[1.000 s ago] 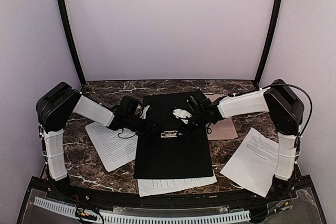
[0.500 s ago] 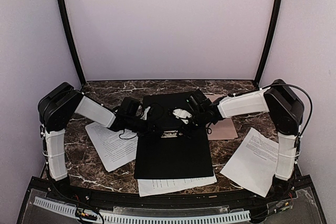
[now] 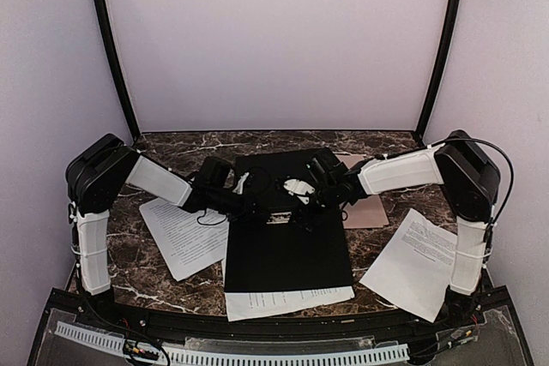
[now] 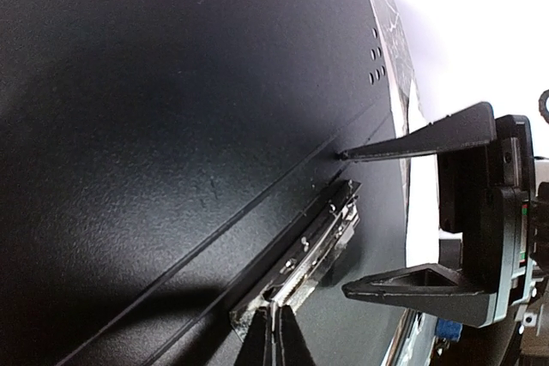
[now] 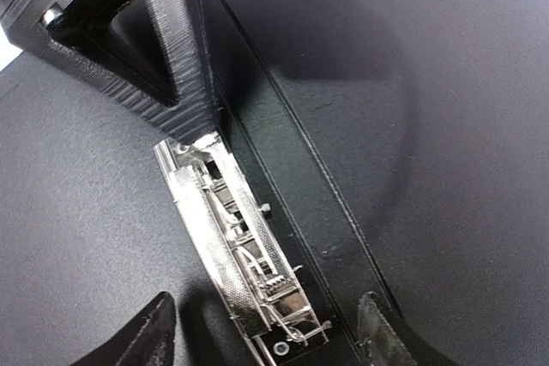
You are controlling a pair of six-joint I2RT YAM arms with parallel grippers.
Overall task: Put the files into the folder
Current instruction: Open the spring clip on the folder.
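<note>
"Where is the folder?"
"The black folder [image 3: 287,255] lies open in the middle of the table [image 3: 171,147]. It has a metal clip [image 5: 236,246] inside. A tan card [image 3: 367,210] peeks out at its right side."
"And the papers?"
"All outside it. The left sheet [image 3: 184,237] lies just beside it. The near sheet [image 3: 287,300] pokes out from under its front edge. The right sheet [image 3: 416,259] lies apart."
"What about the fingers?"
"The left gripper [image 4: 274,323] has its fingers pressed together at one end of the clip. I cannot tell if they pinch it. The right gripper [image 5: 266,315] has its fingers spread wide, one on each side of the clip"
</note>
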